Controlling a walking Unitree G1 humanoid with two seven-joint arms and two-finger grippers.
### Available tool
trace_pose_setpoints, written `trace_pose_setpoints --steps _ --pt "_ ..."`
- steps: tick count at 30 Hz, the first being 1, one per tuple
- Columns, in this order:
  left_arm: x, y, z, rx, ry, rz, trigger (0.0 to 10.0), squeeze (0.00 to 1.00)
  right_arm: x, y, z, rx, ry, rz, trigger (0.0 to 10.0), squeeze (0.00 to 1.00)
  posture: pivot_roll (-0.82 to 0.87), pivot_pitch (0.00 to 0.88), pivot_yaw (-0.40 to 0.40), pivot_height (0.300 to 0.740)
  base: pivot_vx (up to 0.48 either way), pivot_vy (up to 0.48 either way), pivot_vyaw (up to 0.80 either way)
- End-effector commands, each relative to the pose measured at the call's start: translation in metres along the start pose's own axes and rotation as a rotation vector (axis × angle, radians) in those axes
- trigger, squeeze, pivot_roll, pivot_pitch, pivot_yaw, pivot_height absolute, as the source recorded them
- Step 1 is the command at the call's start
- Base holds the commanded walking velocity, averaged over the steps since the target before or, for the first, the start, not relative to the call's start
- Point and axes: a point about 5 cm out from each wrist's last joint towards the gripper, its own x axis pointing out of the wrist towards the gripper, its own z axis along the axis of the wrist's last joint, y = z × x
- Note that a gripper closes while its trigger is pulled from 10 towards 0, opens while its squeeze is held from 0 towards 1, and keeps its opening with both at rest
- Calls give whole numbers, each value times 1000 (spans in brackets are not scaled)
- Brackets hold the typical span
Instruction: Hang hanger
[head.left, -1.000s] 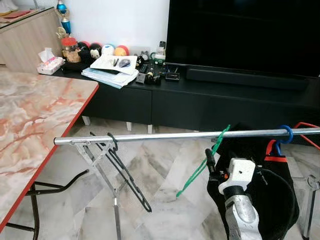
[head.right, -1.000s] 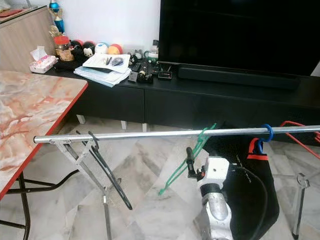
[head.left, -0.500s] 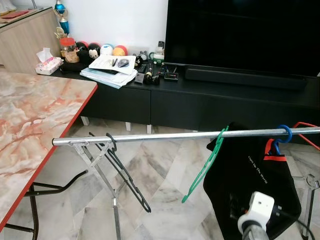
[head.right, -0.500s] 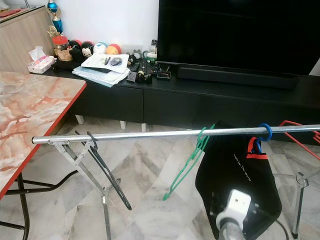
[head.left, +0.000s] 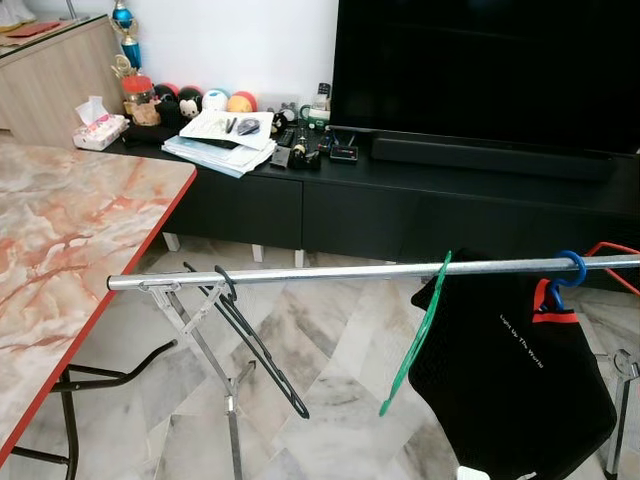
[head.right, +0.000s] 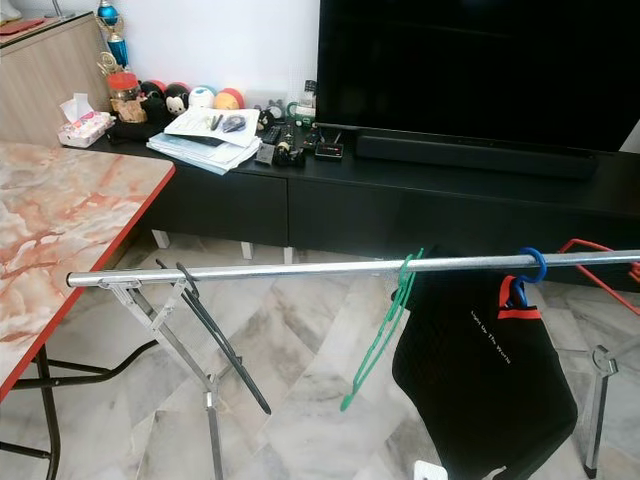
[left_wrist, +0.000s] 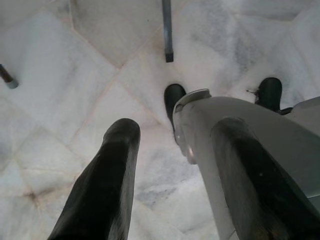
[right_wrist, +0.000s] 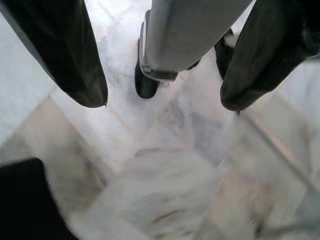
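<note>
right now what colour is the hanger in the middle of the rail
Green: the middle hanger on the rail, clearest in the left eye view.

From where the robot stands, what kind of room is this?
Most likely a living room in a home: a big dark television sits on a long black cabinet, a marble-patterned table stands beside it, and a metal drying rail holds hangers.

Our head stereo pair looks forward and down from standing height at the metal rail (head.left: 360, 270), with the TV console (head.right: 450, 190) behind it; both eyes share this scene, slightly offset sideways. Our wrist cameras both face down, well above the marble floor (left_wrist: 60, 100), along their black fingers (right_wrist: 65, 55).
</note>
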Motion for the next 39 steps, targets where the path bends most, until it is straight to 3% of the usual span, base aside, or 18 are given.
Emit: trace_pose_setpoints --steps 1,9,16,20,39 --pt "-2 -1 -14 -3 51 6 10000 0 0 4 -6 -86 39 25 10000 0 -40 44 -27 740 0 0 0" --pt "-2 -1 -14 -17 45 11 10000 0 -2 -8 -2 -187 -2 -58 10000 0 -28 29 -31 740 0 0 0" --pt "-2 -2 -14 -12 45 3 10000 0 -1 -9 10 -100 -59 -94 10000 0 -33 27 -27 740 0 0 0" --pt "-2 -2 -13 -14 43 1 10000 0 0 -9 15 14 -91 -104 10000 0 -29 38 -29 740 0 0 0" --pt "-1 -2 -12 -15 40 -10 10000 0 0 -2 11 13 -102 -69 10000 0 -33 56 -30 740 0 0 0"
